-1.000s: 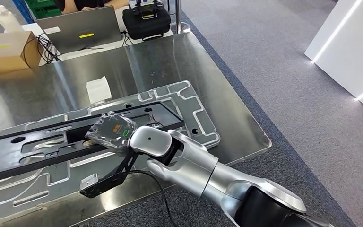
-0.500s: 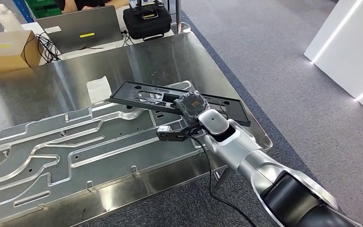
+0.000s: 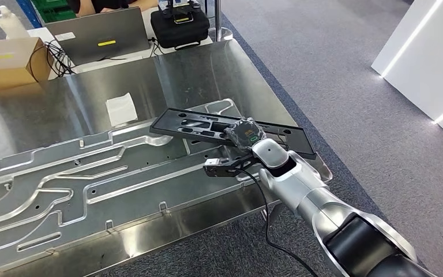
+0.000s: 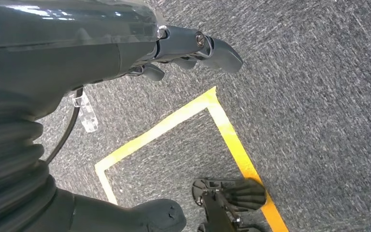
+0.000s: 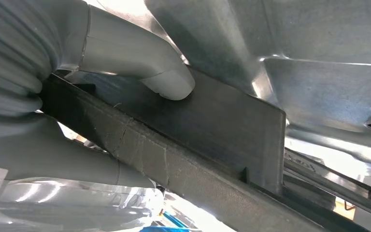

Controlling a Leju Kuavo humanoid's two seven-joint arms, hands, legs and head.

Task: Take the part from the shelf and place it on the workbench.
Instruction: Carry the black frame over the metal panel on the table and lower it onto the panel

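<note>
Right hand (image 3: 243, 132) grips black part (image 3: 199, 122) above workbench (image 3: 207, 75) edge

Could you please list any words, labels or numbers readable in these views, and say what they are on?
None can be read.
Yellow label on the laptop: too small.
Yellow label on the cardboard box: blurred.
Label on the black case: too small.
Orange and green marks on the right hand: unreadable.

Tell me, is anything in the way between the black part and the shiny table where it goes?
Yes. The right hand holds the black part above the big grooved metal plate, which covers most of the workbench beneath it. Bare steel lies behind the plate, near a white paper.
</note>
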